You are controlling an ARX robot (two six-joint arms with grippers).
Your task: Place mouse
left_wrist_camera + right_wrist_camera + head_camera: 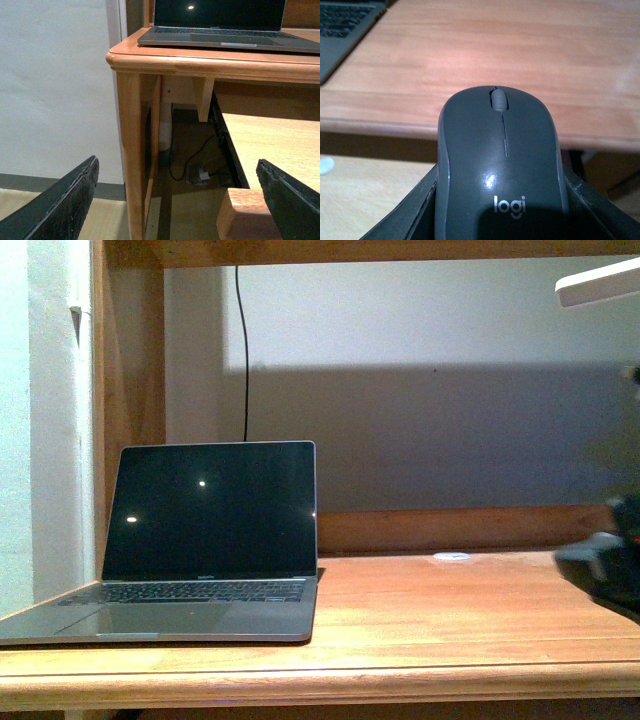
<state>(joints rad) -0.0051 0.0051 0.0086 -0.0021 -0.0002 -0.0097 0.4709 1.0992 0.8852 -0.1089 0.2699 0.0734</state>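
The dark grey "logi" mouse (502, 170) sits between my right gripper's (502, 217) black fingers (600, 210), scroll wheel pointing toward the desk. It is held just in front of the wooden desk's front edge (395, 125), about level with the top. In the front view the right gripper (612, 575) is a dark blur at the far right edge over the desk (450, 610), with the mouse (585, 552) in it. My left gripper (175, 200) is open and empty, low in front of the desk's left leg (132, 150), and out of the front view.
An open laptop (210, 530) with a dark screen stands on the left of the desk, also in the left wrist view (225, 35). A small flat white disc (451, 556) lies near the back rail. A lower wooden shelf (270, 140) sits under the desktop. A lamp head (600, 282) hangs top right.
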